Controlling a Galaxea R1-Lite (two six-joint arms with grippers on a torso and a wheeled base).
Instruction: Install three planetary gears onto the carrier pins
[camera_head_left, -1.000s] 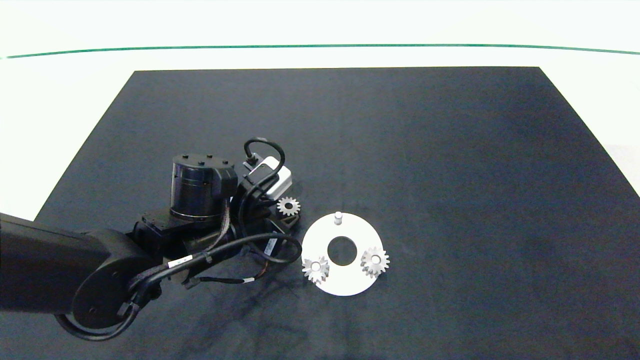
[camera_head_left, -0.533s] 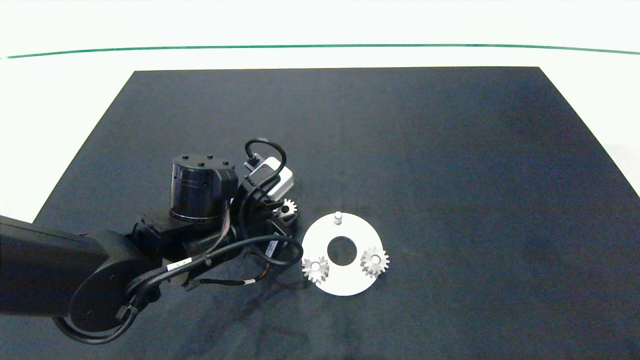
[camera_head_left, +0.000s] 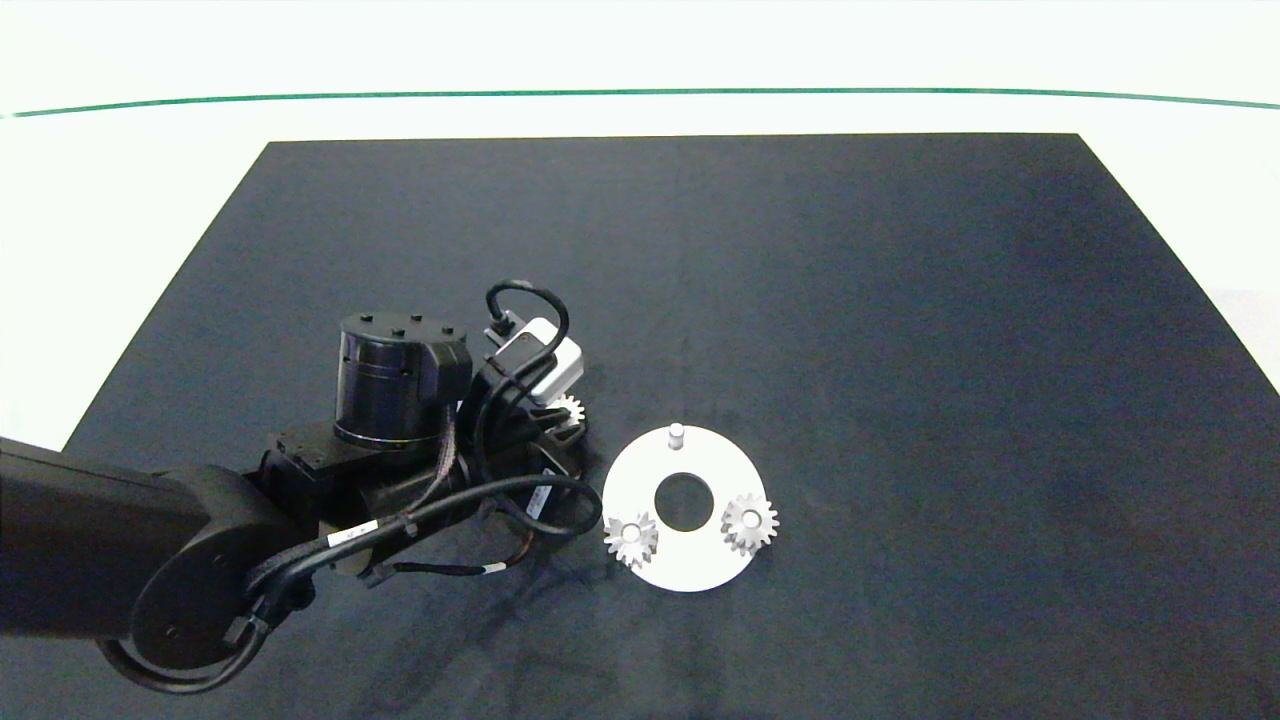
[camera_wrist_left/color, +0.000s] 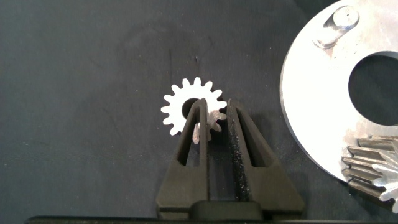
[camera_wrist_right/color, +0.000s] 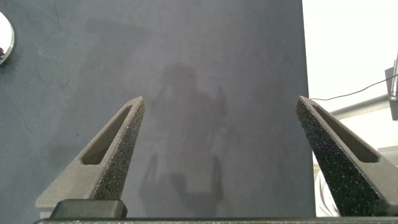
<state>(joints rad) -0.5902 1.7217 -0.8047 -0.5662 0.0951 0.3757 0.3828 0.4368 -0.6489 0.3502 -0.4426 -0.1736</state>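
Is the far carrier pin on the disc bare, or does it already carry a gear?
Bare. The far pin stands uncovered on the disc; the third gear is off the disc, in the left gripper.

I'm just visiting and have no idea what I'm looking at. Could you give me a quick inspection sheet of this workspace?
Surface: dark mat on a white table.
Job's things: white disc; two seated gears; one bare pin; third gear held in the left gripper beside the disc.
Clutter: nothing seen.
Grippers: left gripper pinching the third gear's rim, one finger through its hole; right gripper open over bare mat, out of the head view.
Cables: black cables looped on the left arm.
Surroundings: green line beyond the table.
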